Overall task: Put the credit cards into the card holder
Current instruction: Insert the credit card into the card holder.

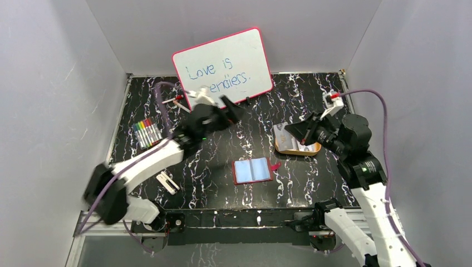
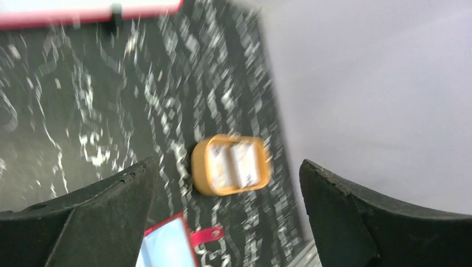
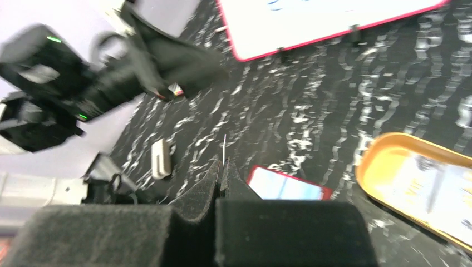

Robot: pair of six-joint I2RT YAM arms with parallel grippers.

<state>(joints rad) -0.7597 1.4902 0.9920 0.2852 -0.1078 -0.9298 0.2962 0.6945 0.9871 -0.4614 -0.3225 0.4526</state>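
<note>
Cards: likely stiff, light, slippery

My left gripper [image 1: 232, 111] hangs spread and empty, behind and left of the open card holder [image 1: 252, 170]. Right of the holder, my right gripper [image 3: 222, 167] is clenched on what looks like one credit card [image 3: 224, 146], edge-on. Further right, more credit cards [image 2: 245, 162] lie in the orange tray [image 1: 314, 149]; I'd pinch these by an edge.

**Around the black marbled table**

A pink-framed whiteboard [image 1: 222, 64] leans against the back wall, with "Love is" handwritten on it in blue. A row of coloured markers [image 1: 147, 132] lies near the table's [image 1: 211, 167] left edge. A small white object [image 1: 167, 182] lies nearer the front. A yellow-orange oval tray [image 1: 303, 152] sits at the right.
</note>
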